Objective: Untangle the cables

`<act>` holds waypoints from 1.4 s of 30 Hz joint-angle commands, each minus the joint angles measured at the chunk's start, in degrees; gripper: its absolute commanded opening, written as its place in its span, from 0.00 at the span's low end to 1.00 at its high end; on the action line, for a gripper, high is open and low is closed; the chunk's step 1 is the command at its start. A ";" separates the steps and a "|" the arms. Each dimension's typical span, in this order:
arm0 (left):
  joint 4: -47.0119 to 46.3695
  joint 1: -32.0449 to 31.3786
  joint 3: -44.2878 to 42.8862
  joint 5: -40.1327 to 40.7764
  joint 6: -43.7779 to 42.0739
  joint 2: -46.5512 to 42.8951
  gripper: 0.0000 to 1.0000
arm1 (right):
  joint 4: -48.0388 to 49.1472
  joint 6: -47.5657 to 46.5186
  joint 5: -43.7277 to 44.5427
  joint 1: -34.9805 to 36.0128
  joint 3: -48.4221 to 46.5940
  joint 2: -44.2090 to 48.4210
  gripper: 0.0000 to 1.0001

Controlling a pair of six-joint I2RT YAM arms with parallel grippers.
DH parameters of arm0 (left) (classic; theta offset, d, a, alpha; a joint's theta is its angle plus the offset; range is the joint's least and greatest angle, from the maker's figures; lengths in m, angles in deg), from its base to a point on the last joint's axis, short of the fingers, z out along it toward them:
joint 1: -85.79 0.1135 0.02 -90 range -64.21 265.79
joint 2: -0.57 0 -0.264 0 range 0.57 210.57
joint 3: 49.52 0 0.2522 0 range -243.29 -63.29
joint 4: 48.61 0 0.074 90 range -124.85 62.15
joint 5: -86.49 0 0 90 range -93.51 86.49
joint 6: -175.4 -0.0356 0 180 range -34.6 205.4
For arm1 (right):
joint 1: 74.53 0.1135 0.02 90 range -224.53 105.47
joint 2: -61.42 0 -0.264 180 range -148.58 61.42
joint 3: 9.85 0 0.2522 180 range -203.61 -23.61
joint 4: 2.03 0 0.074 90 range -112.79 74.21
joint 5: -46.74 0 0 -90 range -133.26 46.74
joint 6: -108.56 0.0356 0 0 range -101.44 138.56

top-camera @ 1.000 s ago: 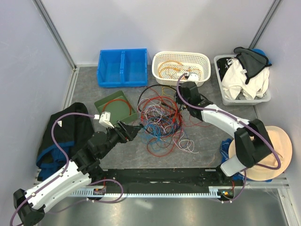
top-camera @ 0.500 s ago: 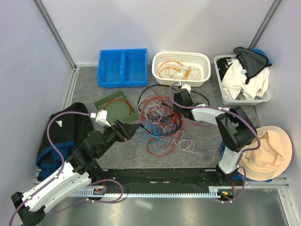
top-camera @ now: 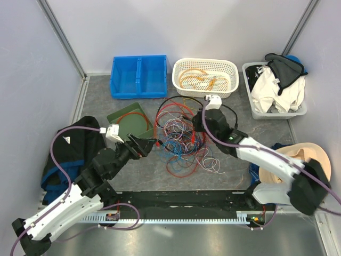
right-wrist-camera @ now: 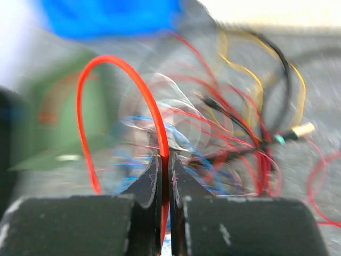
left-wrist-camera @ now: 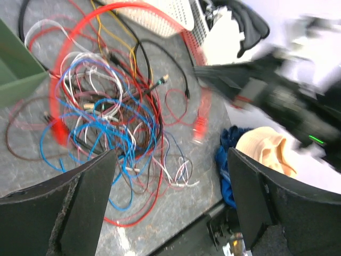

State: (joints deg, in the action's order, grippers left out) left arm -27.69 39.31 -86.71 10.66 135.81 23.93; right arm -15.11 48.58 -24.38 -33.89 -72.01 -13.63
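Gray table [top-camera: 98,98] inside pale walls [top-camera: 32,64], the cables [top-camera: 181,136] piled in its middle, my right gripper [right-wrist-camera: 164,165] pinched shut on a red cable [right-wrist-camera: 114,64], my left gripper [top-camera: 149,144] wide open just left of the pile, blue bin [top-camera: 138,77] and white basket [top-camera: 205,74] far back.

"What's around the bench?"

"Plain pale walls: the back wall [top-camera: 176,26] at twelve o'clock, the left wall [top-camera: 26,80] at nine, the right wall [top-camera: 325,64] at three. There are aluminium posts at eleven [top-camera: 61,37] and one [top-camera: 295,26]."

"And below?"

"A mottled grey tabletop [top-camera: 96,104], with a black rail [top-camera: 181,200] along six o'clock. The light is soft and even."
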 commanded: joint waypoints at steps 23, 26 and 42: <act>-24.06 -0.10 -15.22 -7.13 -35.55 15.12 0.99 | -17.73 -0.75 -9.63 3.65 -6.87 25.48 0.00; -13.63 -0.10 -24.09 -13.64 -42.14 22.42 0.95 | -19.49 -0.75 -13.68 3.65 -8.98 24.16 0.00; -0.13 -0.19 -31.51 -9.18 -53.66 34.56 0.78 | -24.60 -0.40 -20.72 3.83 -15.05 25.04 0.00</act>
State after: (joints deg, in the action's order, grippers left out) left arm -30.62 39.31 -115.12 -2.69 86.72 57.48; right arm -39.59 48.34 -42.09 -30.22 -84.49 10.44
